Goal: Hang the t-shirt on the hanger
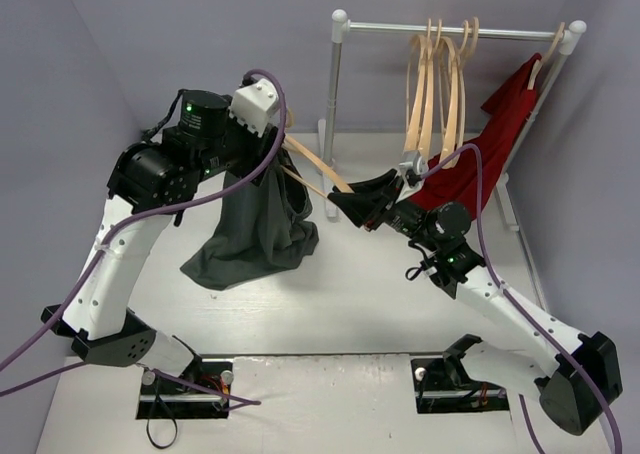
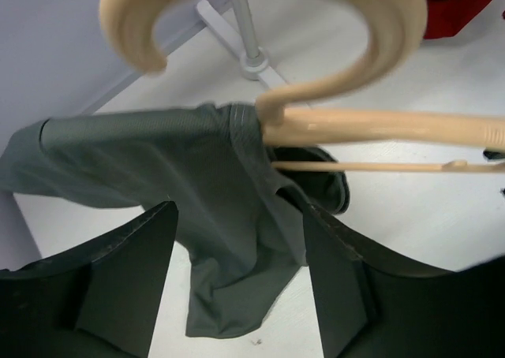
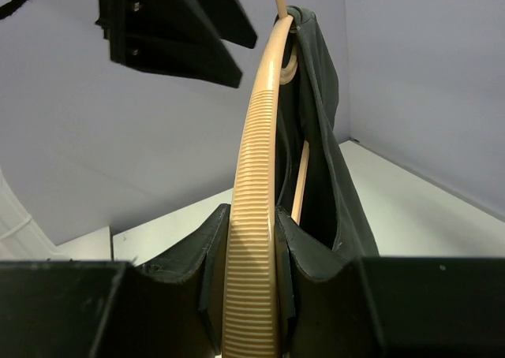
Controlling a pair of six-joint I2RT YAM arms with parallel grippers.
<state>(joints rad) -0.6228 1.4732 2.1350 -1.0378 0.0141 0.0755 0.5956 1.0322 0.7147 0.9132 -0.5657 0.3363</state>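
The dark grey-green t-shirt hangs over one arm of the pale wood hanger, and its hem rests crumpled on the table. In the left wrist view the hanger runs out to the right with its hook above, and the t-shirt drapes from its left arm. My right gripper is shut on the hanger's bare ribbed arm; its jaws press both sides, with the t-shirt beyond. My left gripper is open and empty just above the shirt, near the hook end.
A white clothes rack stands at the back right with several spare wooden hangers and a bright red garment. Purple walls close in on the left, back and right. The rack's foot lies beyond the shirt.
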